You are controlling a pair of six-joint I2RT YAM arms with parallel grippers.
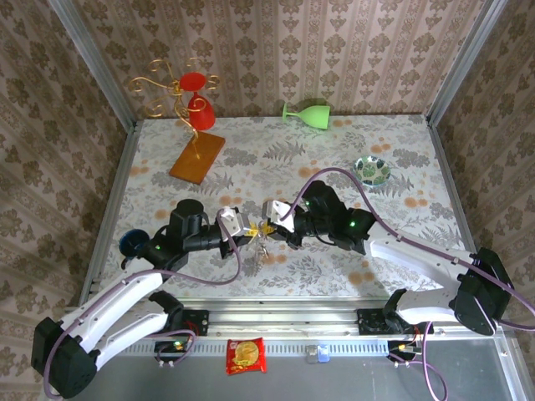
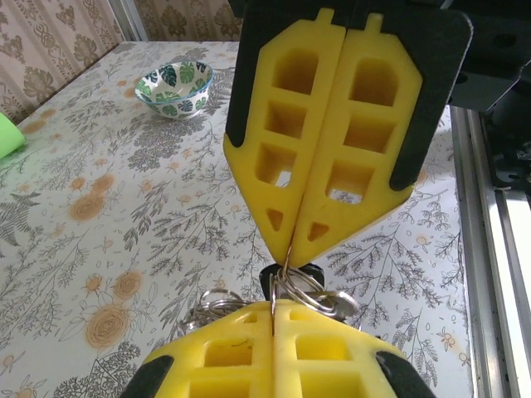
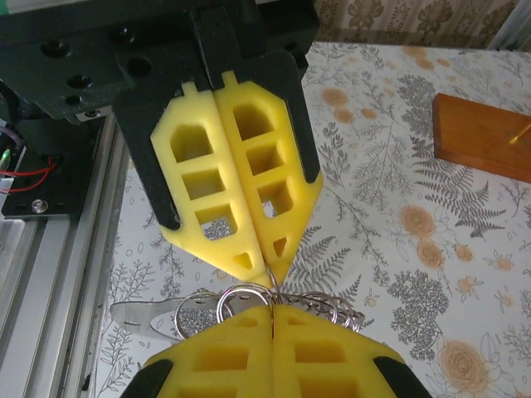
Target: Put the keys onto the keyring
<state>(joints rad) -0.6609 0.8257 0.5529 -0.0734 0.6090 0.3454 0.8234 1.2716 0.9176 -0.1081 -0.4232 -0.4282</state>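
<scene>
We have left gripper [image 2: 274, 312] and right gripper [image 3: 274, 308] clamped on the keyring [image 2: 320, 296]; twisting could slip its wire free.

Stand [image 1: 197, 157] sits in the far-left part of the table [image 1: 401, 159], goblet [image 1: 307, 113] lies at the far edge right of centre, dish [image 1: 372, 170] sits near the right edge. Left gripper [image 1: 249, 230] and right gripper [image 1: 272, 224] meet tip to tip mid-table, toward the near edge, with the keyring [image 1: 262, 247] at and just below the tips. Packet [image 1: 247, 355] lies on the deck [image 1: 351, 376] before the near edge.

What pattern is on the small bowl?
Bowl: green leaves on white, best in left wrist view.
</scene>
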